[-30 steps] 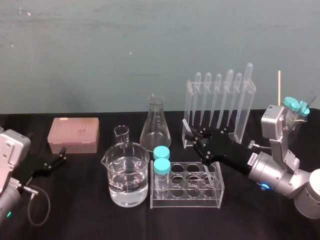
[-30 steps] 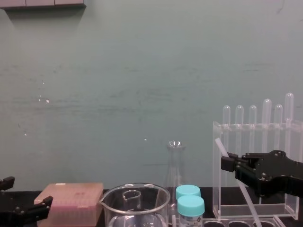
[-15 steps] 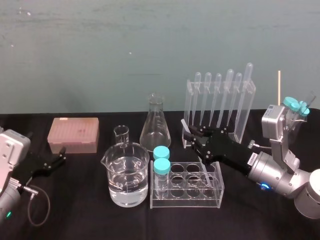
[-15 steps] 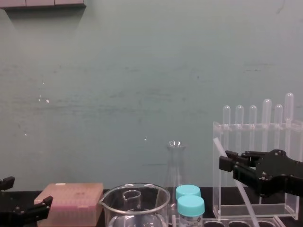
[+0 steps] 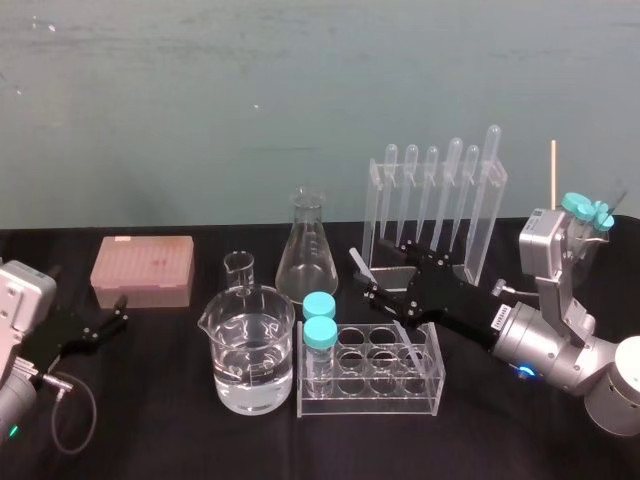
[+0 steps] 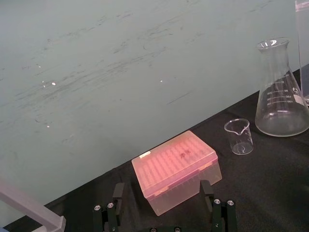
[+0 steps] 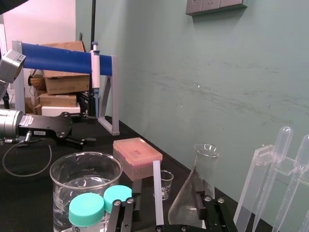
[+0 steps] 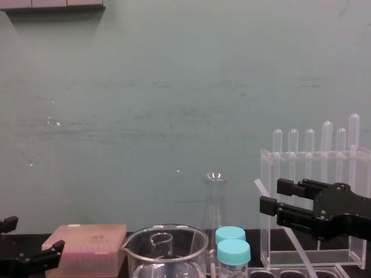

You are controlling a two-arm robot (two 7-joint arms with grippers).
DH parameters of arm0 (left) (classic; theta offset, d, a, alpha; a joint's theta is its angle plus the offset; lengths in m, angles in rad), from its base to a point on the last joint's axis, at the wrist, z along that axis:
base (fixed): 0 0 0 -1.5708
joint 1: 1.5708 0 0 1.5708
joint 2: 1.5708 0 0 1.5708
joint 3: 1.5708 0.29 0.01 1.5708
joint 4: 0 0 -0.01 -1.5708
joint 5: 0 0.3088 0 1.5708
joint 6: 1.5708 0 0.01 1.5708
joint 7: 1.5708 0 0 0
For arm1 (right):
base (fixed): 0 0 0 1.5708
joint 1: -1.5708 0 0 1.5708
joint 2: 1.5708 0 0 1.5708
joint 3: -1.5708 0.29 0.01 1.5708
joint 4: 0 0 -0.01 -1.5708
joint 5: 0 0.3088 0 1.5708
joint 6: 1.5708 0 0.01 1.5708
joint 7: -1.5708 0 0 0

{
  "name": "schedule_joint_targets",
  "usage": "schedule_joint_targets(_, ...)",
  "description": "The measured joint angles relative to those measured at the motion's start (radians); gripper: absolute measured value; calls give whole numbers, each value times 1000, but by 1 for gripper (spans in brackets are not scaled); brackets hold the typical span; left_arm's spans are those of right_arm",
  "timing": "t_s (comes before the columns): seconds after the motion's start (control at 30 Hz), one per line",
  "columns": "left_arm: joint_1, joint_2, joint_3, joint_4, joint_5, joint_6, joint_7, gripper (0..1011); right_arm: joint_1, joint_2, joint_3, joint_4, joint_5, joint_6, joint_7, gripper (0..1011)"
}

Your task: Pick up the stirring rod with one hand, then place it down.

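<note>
The black desk (image 5: 150,430) spans the lower frame, with the clear tube rack (image 5: 370,398) standing at lower centre. My right end effector (image 5: 385,270), right of centre, has its fingers spread apart on either side of the stirring rod (image 5: 360,267). The rod leans ungripped, its lower end in the rack. My left end effector (image 5: 118,311) rests at lower left, fingers apart.

A scuffed teal wall (image 5: 300,100) is standing behind the black table (image 5: 160,420). Cardboard boxes (image 7: 60,84) are sitting stacked off to one side.
</note>
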Motion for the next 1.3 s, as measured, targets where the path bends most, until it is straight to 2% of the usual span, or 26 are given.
schedule_joint_targets(0.03, 0, 0, 0, 0, 0, 0, 0, 1000, 0, 0, 0, 0, 0, 0, 0, 668)
schedule_joint_targets(0.13, 0, 0, 0, 0, 0, 0, 0, 1000, 0, 0, 0, 0, 0, 0, 0, 735)
schedule_joint_targets(0.27, 0, 0, 0, 0, 0, 0, 0, 1000, 0, 0, 0, 0, 0, 0, 0, 883)
schedule_joint_targets(0.43, 0, 0, 0, 0, 0, 0, 0, 1000, -1, 0, 1, -1, 1, -4, 0, 991)
schedule_joint_targets(0.6, 0, 0, 0, 0, 0, 0, 0, 1000, -12, -12, 34, -30, 34, -66, 1, 1003)
schedule_joint_targets(0.7, 0, 0, 0, 0, 0, 0, 0, 1000, -19, -27, 71, -66, 55, -116, -17, 1003)
schedule_joint_targets(0.8, 0, 0, 0, 0, 0, 0, 0, 1000, -23, -36, 94, -90, 53, -138, -47, 1003)
schedule_joint_targets(0.93, 0, 0, 0, 0, 0, 0, 0, 1000, -35, -50, 143, -126, 12, -157, -138, 1003)
schedule_joint_targets(1.03, 0, 0, 0, 0, 0, 0, 0, 1000, -45, -54, 168, -140, -21, -146, -197, 1003)
schedule_joint_targets(1.1, 0, 0, 0, 0, 0, 0, 0, 1000, -60, -53, 189, -149, -52, -112, -252, 1003)
schedule_joint_targets(1.13, 0, 0, 0, 0, 0, 0, 0, 1000, -72, -49, 200, -154, -69, -79, -283, 1003)
schedule_joint_targets(1.27, 0, 0, 0, 0, 0, 0, 0, 1000, -99, -37, 216, -163, -84, -12, -318, 1003)
schedule_joint_targets(1.3, 0, 0, 0, 0, 0, 0, 0, 1000, -115, -29, 221, -169, -92, 20, -328, 1003)
